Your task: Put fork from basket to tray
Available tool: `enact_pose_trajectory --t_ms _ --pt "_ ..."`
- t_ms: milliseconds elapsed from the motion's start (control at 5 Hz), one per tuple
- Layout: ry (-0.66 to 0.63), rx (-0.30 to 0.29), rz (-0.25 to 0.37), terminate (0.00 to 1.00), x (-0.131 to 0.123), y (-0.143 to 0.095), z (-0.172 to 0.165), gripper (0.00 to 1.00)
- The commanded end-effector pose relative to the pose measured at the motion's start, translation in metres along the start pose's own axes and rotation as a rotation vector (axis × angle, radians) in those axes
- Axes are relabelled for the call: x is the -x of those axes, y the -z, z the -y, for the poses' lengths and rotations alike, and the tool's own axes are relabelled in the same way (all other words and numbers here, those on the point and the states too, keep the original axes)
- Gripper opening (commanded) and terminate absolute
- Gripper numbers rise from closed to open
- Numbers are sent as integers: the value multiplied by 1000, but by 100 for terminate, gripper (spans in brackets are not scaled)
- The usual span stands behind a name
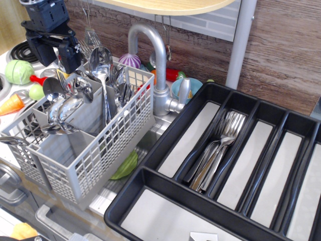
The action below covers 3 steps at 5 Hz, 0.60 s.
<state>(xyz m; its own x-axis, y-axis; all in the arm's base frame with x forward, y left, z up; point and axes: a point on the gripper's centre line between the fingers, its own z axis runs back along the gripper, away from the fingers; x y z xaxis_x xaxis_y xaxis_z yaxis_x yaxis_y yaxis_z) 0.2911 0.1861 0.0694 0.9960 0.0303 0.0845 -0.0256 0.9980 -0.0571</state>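
Note:
The light grey basket stands at the left on the sink's edge, filled with spoons and other cutlery. A fork stands in its far left compartment, tines up, mostly hidden by spoons. My black gripper hangs just above that corner, right over the fork's tines, with its fingers apart and nothing between them. The black tray lies at the right. Several forks lie in its second long compartment.
A grey faucet rises between basket and tray. Toy vegetables lie behind and left of the basket: a green cabbage, a carrot, a purple onion. A green toy lies in the sink under the basket. A wooden shelf hangs overhead.

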Motion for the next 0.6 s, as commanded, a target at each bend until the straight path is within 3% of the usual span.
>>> enact_pose_trajectory --t_ms 0,400 --pt "0 0 0 0 0 0 0 100" --pt "-17 6 27 0 4 5 4 100"
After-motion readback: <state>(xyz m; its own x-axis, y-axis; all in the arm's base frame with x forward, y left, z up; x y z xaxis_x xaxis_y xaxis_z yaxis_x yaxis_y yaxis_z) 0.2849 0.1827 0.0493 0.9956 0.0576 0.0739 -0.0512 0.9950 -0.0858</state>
